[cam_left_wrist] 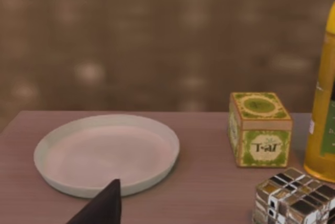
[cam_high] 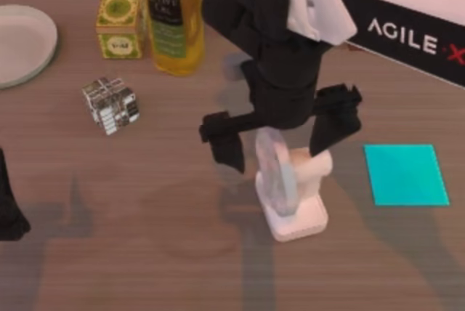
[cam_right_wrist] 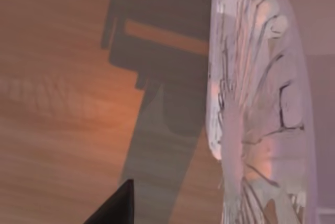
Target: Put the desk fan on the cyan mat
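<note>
Desk fan (cam_high: 287,187) upright on table (cam_high: 145,253), near centre, left of cyan mat (cam_high: 405,174), apart from it. Right gripper (cam_high: 280,147) directly above fan, jaws spread wide, 1 finger either side of grille head, not clamped. Left gripper (cam_high: 11,213) parked at table's left edge; jaw state cannot tell.

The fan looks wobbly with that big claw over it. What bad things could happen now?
1. The desk fan stands tall on a small square base, and the right gripper has its open fingers on either side of the head. A crooked squeeze might tip it over.
2. The grille is round and smooth, so it could slip out when lifted.
3. The cyan mat looks barely wider than the base, so the fan might land partly off it.
</note>
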Motion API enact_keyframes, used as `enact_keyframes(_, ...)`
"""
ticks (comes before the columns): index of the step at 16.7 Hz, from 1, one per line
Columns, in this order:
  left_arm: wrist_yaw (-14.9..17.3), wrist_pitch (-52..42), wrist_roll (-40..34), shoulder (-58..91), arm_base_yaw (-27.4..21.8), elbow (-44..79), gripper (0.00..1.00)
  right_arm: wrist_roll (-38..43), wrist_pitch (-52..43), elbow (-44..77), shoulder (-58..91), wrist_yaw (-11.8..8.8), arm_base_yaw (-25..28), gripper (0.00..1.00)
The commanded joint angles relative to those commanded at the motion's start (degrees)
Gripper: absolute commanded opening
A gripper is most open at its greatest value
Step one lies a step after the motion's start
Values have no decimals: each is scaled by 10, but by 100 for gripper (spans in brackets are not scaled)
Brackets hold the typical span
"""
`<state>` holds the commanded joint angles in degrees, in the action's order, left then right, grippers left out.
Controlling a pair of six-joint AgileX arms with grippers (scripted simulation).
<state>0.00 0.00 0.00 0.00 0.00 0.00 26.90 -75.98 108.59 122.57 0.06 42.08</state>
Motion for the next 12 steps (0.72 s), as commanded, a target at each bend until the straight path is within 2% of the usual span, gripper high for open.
enact_keyframes(10,0,0,0,0,0,0,100,0,0,0,0,0,0,2)
enact_keyframes(12,0,0,0,0,0,0,100,0,0,0,0,0,0,0)
